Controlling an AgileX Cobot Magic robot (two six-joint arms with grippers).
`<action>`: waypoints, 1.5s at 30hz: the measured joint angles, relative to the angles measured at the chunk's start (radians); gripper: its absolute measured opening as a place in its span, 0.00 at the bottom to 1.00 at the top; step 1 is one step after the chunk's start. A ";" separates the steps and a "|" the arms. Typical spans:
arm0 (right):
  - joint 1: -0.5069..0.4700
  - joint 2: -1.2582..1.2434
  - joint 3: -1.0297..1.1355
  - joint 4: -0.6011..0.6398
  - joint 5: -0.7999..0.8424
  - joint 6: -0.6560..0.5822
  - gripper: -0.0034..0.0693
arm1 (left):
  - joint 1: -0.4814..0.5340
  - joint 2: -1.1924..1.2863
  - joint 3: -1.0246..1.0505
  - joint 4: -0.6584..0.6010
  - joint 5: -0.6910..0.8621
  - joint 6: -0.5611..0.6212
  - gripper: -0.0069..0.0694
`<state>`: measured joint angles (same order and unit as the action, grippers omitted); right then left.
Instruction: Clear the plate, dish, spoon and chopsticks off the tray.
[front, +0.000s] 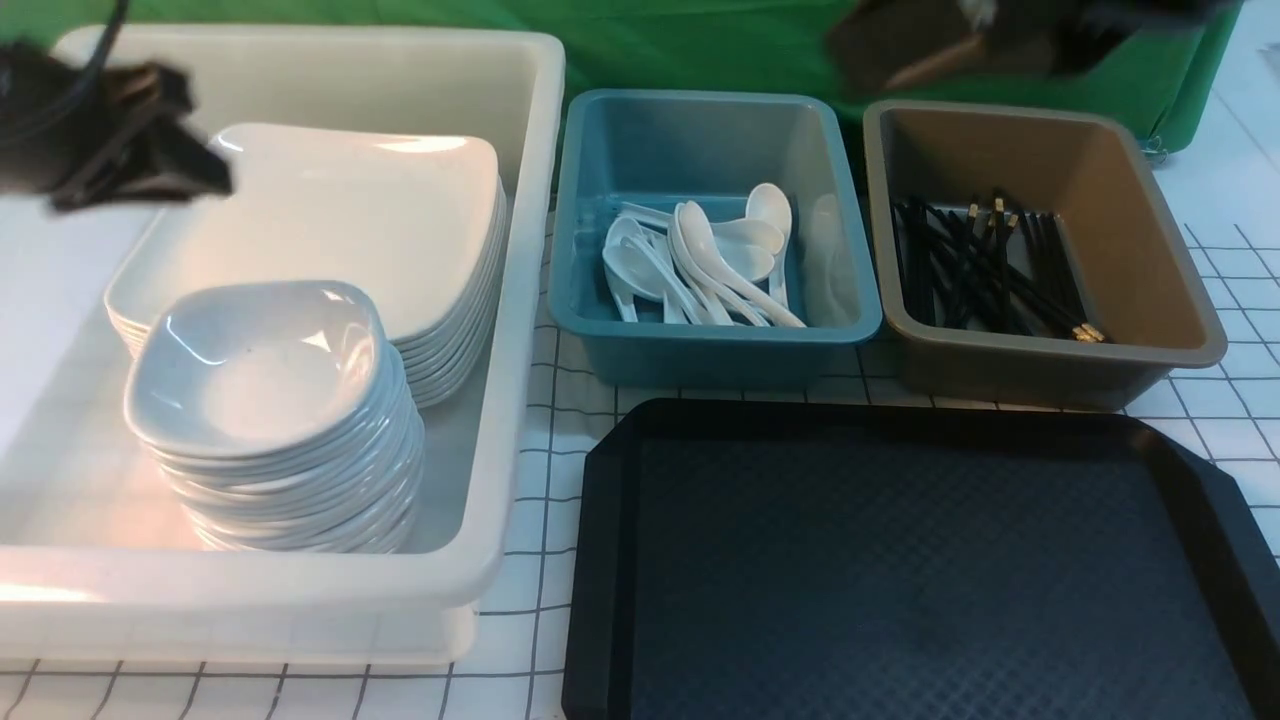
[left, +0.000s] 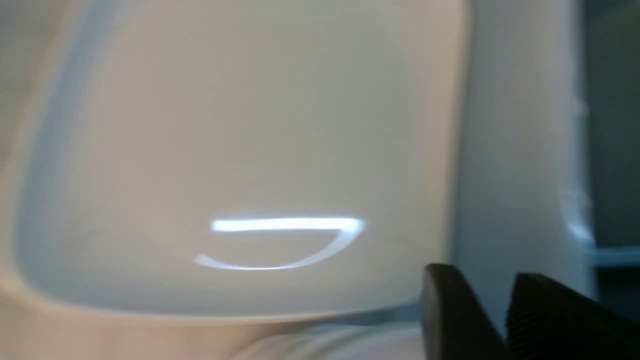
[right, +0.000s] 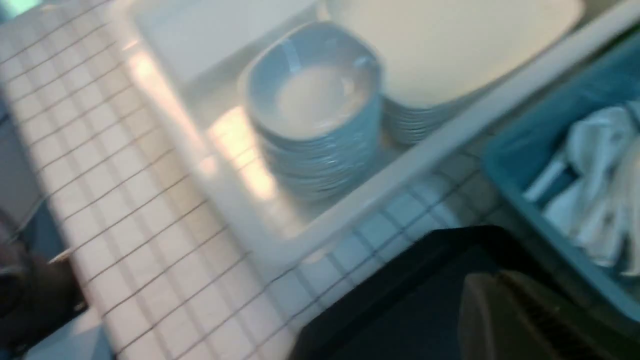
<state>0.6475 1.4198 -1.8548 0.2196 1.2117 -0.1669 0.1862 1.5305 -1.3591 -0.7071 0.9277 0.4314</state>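
At front right, black diamond-textured tray (front: 920, 570).

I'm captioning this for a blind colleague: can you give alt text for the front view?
An empty black tray sits front right on a gridded tabletop. Behind it, a teal tub holds white spoons and a brown tub black chopsticks; left, a white bin holds stacked plates and small dishes.

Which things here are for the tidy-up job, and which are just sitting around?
Job: black tray, plates, small dishes, spoons, chopsticks, plus the white bin, teal tub, brown tub holding them.
Just around: green cloth, checked tablecloth.
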 joint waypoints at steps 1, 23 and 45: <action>0.000 -0.019 -0.031 -0.128 0.002 0.081 0.06 | -0.085 -0.045 -0.039 -0.007 0.048 0.025 0.14; 0.000 -1.104 0.978 -0.576 -0.705 0.403 0.16 | -0.728 -1.094 0.525 0.337 -0.249 -0.170 0.07; 0.000 -1.422 1.447 -0.578 -1.196 0.403 0.34 | -0.728 -1.234 0.947 0.296 -0.617 -0.181 0.09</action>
<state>0.6475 -0.0018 -0.4073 -0.3585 0.0160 0.2362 -0.5418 0.2970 -0.4125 -0.4111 0.3107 0.2500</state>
